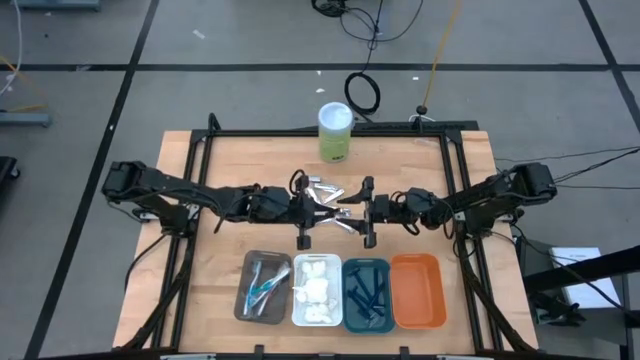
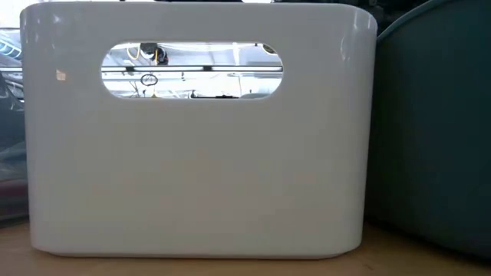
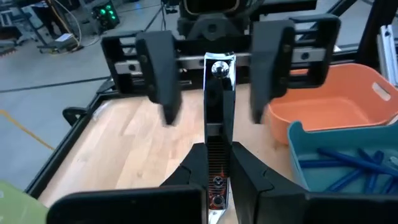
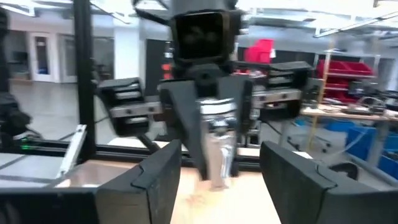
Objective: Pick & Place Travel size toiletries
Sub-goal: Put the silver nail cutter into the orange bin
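Polished steel, so hard, light and slick by my estimate: the silver metal tool (image 3: 219, 112) sits clamped in the left gripper (image 3: 217, 167) at mid-frame. Beyond it the right gripper (image 3: 211, 59) faces it with fingers spread, untouching (handover likely). Best hold: flat faces, near the free end.

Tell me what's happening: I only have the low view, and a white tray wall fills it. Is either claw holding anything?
Observer: Left claw is shut on a silver metal tool, above the table's middle.
Operator: Right one?
Observer: Right claw is open, its fingers flanking the tool's far end with gaps on both sides.
Operator: Trays?
Observer: Four in a row; blue razors lie in the teal tray.
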{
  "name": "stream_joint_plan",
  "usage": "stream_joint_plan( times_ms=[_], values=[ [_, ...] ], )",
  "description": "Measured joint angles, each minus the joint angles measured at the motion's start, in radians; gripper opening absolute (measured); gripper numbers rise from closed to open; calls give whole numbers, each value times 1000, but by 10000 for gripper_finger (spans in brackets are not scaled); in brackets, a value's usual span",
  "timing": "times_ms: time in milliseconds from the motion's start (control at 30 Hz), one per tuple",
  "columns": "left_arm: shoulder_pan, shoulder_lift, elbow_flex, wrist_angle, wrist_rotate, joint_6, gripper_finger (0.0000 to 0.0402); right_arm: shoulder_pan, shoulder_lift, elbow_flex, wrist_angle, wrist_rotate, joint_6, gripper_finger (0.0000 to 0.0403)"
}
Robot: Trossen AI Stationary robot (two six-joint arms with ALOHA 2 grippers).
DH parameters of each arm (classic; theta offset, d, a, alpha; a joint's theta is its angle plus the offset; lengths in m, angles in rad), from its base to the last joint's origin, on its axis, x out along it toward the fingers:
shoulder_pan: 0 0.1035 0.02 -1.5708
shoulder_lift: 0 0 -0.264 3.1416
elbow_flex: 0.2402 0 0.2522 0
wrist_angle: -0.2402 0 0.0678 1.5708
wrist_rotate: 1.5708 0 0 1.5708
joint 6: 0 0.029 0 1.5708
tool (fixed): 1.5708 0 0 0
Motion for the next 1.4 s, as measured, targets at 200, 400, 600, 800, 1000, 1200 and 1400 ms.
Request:
stream_joint_plan(
  times_ms=[200,400,600,800,1000,1200,1400],
  values=[
    [1,0,0,1,12,-9,21,0,-1,44,-40,-57,-5,168],
    [1,0,0,1,13,-21,21,-16,0,57,-97,-56,-19,97],
    [1,-1,0,1,11,-32,32,-20,1,56,-103,-56,-55,38],
    [1,-1,2,-4,9,-110,71,-20,-11,56,-104,-57,-77,38],
    [-8,-1,2,-39,-1,-188,124,-18,-103,57,-217,-8,-109,38],
    [-43,-1,2,-86,-20,-120,183,-11,-293,57,-617,28,-24,38],
    [-28,-1,2,-159,-251,-95,208,108,-458,57,-1015,-29,241,38]
  ],
)
